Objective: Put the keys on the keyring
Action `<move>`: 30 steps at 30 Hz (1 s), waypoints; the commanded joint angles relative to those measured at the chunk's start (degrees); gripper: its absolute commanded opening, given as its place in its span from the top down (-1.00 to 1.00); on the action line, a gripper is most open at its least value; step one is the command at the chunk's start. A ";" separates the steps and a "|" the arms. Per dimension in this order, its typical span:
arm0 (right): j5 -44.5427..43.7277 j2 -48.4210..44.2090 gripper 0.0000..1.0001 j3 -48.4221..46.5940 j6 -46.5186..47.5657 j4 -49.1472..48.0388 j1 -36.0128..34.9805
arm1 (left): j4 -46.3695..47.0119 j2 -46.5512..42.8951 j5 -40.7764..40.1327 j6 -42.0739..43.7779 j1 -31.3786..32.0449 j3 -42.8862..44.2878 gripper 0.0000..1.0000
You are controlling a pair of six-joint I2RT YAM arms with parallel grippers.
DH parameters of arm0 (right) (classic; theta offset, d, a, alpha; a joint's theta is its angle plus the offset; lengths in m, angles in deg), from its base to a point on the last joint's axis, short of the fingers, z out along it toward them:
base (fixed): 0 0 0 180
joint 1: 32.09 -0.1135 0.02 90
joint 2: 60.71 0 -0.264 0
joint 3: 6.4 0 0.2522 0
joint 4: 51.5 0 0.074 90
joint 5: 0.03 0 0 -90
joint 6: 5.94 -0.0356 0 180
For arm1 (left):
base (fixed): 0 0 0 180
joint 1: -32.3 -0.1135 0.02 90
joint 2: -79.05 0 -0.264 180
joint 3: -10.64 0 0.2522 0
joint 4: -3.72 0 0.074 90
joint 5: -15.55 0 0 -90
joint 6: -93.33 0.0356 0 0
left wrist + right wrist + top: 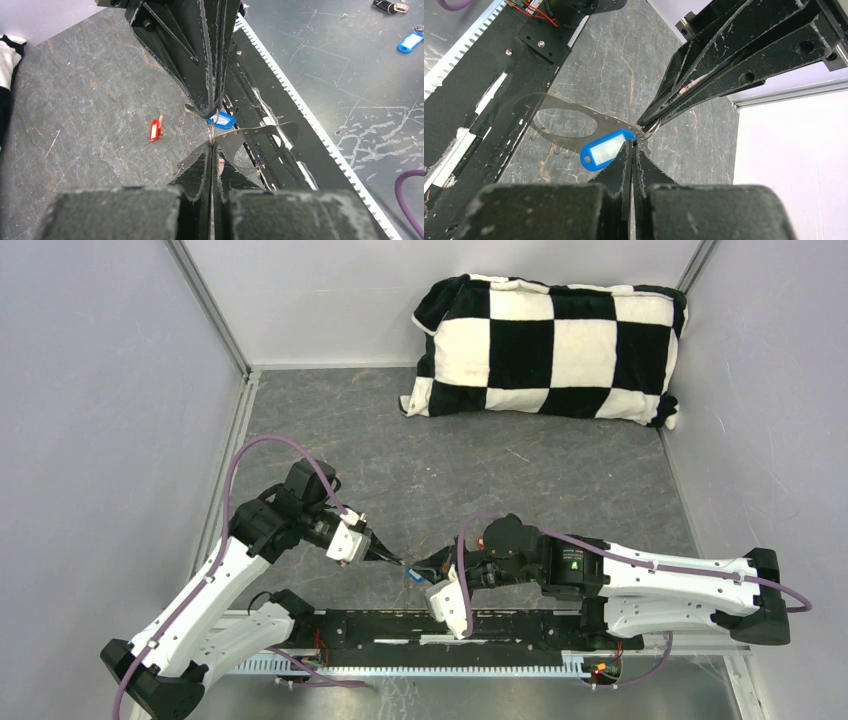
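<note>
Well above the near middle of the table, my left gripper (398,561) (212,145) and right gripper (418,567) (632,143) meet tip to tip. Both are shut. The keyring (260,133) (561,104), a grey oval band, hangs between them, and the left tips pinch its end by a small silvery ring. The blue key (414,578) (222,120) (605,150) sits at the right tips, which pinch its end against the band. The red key (155,130) lies loose on the table to the right of the tips. In the top view it is partly hidden.
A black-and-white checkered pillow (548,348) lies at the back right. A black slotted rail (470,632) runs along the near edge under the grippers. Beyond it, on the shiny surface, lie another blue tag (410,41) and a small black item (387,6). Walls close in both sides.
</note>
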 commanded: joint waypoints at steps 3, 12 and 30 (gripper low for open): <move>-2.17 -0.33 0.99 -3.03 1.46 -2.99 -0.70 | -0.13 -0.07 0.81 1.10 -0.21 1.11 0.96; -2.65 0.13 0.99 -3.74 2.09 -2.34 -1.25 | -0.23 0.47 0.26 0.53 -0.21 1.50 0.96; -4.06 -0.23 0.99 -2.94 2.53 1.65 -1.40 | -5.89 0.65 0.18 9.72 -0.12 3.13 0.96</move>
